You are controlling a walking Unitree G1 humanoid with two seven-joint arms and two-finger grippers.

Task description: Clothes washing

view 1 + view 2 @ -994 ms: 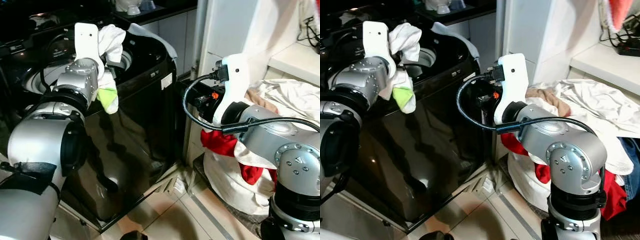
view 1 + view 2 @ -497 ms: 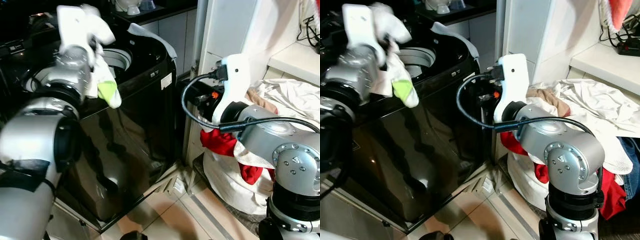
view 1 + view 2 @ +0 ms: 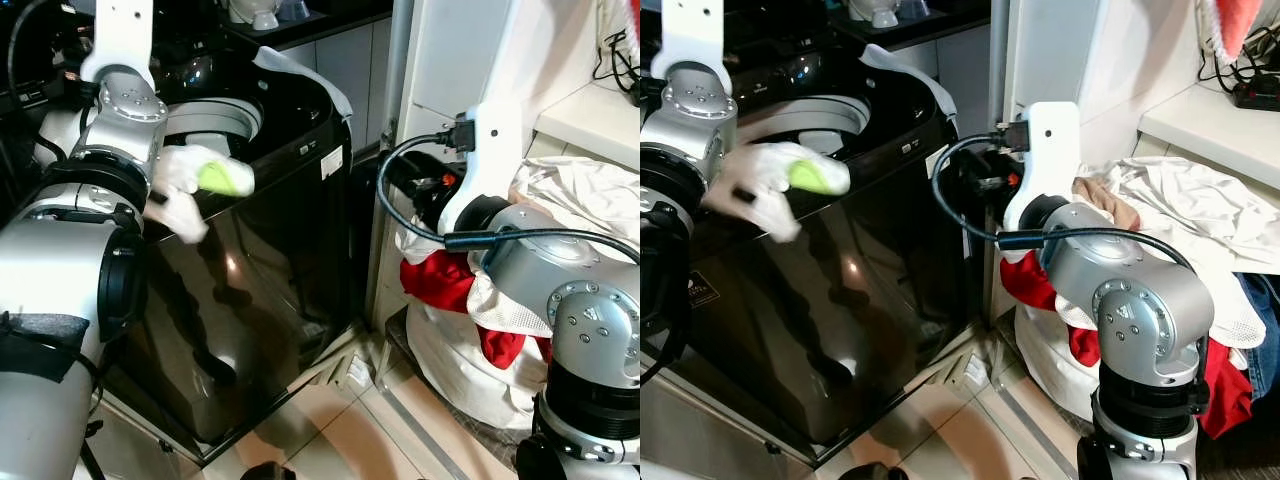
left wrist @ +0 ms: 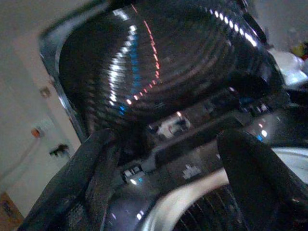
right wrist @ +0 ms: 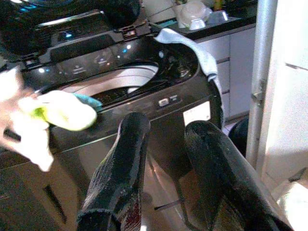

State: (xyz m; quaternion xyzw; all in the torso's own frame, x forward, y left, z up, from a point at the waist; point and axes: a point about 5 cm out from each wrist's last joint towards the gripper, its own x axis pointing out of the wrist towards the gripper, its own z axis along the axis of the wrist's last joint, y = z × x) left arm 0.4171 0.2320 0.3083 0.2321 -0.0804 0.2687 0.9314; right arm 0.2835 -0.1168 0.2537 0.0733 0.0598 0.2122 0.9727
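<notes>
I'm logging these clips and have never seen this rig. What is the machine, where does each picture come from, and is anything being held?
This is a humanoid robot with two silver arms, each ending in two black fingers. The two wide pictures come from its head, looking down. The other two come from cameras on its wrists, looking along the fingers.

In front stands a black top-loading washing machine with its drum opening uncovered. A blurred white and lime-green garment sits at the washer's front rim; whether it touches is unclear. The left gripper is raised over the washer, fingers apart and empty. The right gripper points at the washer, also open and empty. On the robot's right a white laundry bag holds a red garment, with a pile of white clothes above.
</notes>
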